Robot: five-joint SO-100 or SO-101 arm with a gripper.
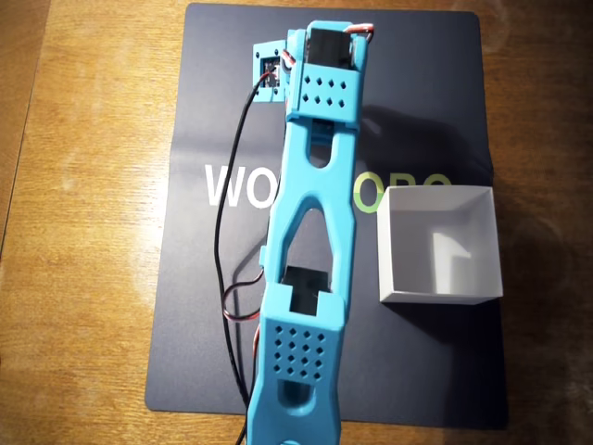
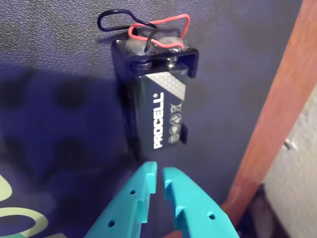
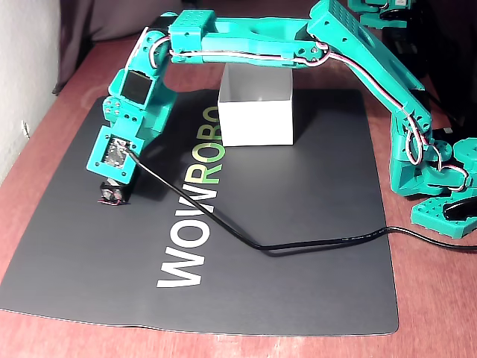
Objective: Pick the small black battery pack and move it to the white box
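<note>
One turquoise arm (image 1: 310, 250) reaches across a dark mat (image 3: 298, 246) laid on a wooden worktop (image 1: 83, 232). In the wrist view, the jaws (image 2: 159, 171) enter from the lower edge with the two tips nearly together, only a narrow slit between them, and nothing held. Just beyond the tips lies the small black battery pack (image 2: 158, 104), resting on the mat: a black holder carrying a cell labelled PROCELL, with a red lead and a black lead (image 2: 143, 25) looping from its far end. The tips sit close to the pack's near end; whether they touch it cannot be told.

In the fixed view, the pack (image 3: 113, 194) shows as a small dark object on the mat directly below the arm's wrist, near the mat's left edge. The white box (image 3: 256, 108), open-topped and square, stands on the mat well apart from the pack, behind the white and green lettering (image 3: 195, 201). A black cable (image 3: 283, 242) runs from the wrist camera across the mat.

In the overhead view, the arm covers the pack; the box (image 1: 437, 246) lies to the right of the arm, its interior showing only white walls and floor.
</note>
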